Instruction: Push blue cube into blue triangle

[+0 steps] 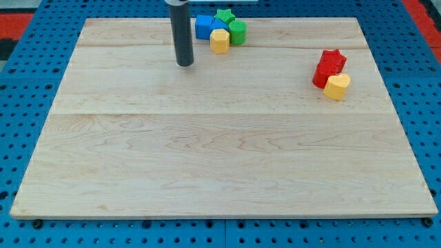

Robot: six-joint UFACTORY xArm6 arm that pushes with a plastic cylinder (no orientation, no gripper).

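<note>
The blue cube (pixel 202 26) sits near the view's top centre, touching the blue triangle (pixel 219 26) on its right. They belong to a tight cluster with a yellow block (pixel 220 41), a green round block (pixel 238 32) and a green star (pixel 225 16). My tip (pixel 185 64) rests on the board below and to the left of the blue cube, a short gap away from it and from the yellow block.
A red star block (pixel 333 60), a red block under it (pixel 321 76) and a yellow heart-like block (pixel 337 87) lie together at the view's right. The wooden board (pixel 220 158) sits on a blue pegboard surface (pixel 21 103).
</note>
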